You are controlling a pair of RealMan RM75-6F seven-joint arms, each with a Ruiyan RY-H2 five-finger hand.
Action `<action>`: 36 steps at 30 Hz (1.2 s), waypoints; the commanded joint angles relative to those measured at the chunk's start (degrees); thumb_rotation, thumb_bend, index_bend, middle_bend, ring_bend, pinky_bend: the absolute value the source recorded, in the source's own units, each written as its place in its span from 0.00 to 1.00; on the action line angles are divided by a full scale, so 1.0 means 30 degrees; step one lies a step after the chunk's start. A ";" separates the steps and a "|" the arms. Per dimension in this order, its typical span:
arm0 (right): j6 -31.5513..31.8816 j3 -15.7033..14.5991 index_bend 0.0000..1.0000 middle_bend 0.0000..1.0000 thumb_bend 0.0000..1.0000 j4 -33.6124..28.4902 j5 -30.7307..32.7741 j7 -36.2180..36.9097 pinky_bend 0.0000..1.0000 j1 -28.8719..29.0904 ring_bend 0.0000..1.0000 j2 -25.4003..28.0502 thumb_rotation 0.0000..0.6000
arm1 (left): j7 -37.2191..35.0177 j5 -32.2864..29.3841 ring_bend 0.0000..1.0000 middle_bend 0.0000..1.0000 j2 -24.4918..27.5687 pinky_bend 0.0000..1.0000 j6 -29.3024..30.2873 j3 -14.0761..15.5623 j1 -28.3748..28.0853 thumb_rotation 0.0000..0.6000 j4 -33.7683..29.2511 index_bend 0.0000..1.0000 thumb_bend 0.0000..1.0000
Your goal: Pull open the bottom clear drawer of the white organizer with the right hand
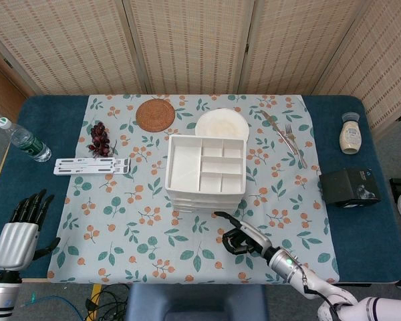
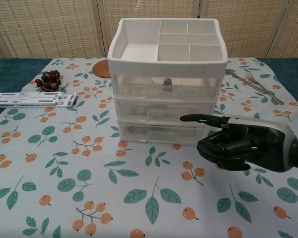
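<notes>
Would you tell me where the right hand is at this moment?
In the head view, the right hand hovers just in front of the white organizer, toward its right corner.

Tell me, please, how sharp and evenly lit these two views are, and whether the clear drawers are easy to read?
Head view: sharp, evenly lit, soft shadows. Chest view: the right hand is slightly soft, the organizer crisp; its clear drawers look hazy, contents hard to read.

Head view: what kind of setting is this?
Probably a staged tabletop test setup, not a real dining room: a floral tablecloth with assorted props, folding screens as backdrop, and cables on the floor.
</notes>
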 commanded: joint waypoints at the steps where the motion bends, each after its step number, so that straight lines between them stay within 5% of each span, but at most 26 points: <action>1: -0.0498 0.0451 0.02 0.74 0.56 0.0894 0.0513 0.0610 0.95 0.0526 0.95 -0.1076 1.00 | -0.0030 -0.0033 0.05 0.00 0.0010 0.09 0.0008 0.0013 0.0033 1.00 0.0039 0.02 0.20; 36: -0.1215 0.1814 0.02 0.74 0.57 0.4112 0.1800 0.0832 0.95 0.1786 0.95 -0.4654 1.00 | -0.0258 -0.0091 0.05 0.00 0.0088 0.09 -0.0082 0.0059 0.0107 1.00 0.0344 0.02 0.20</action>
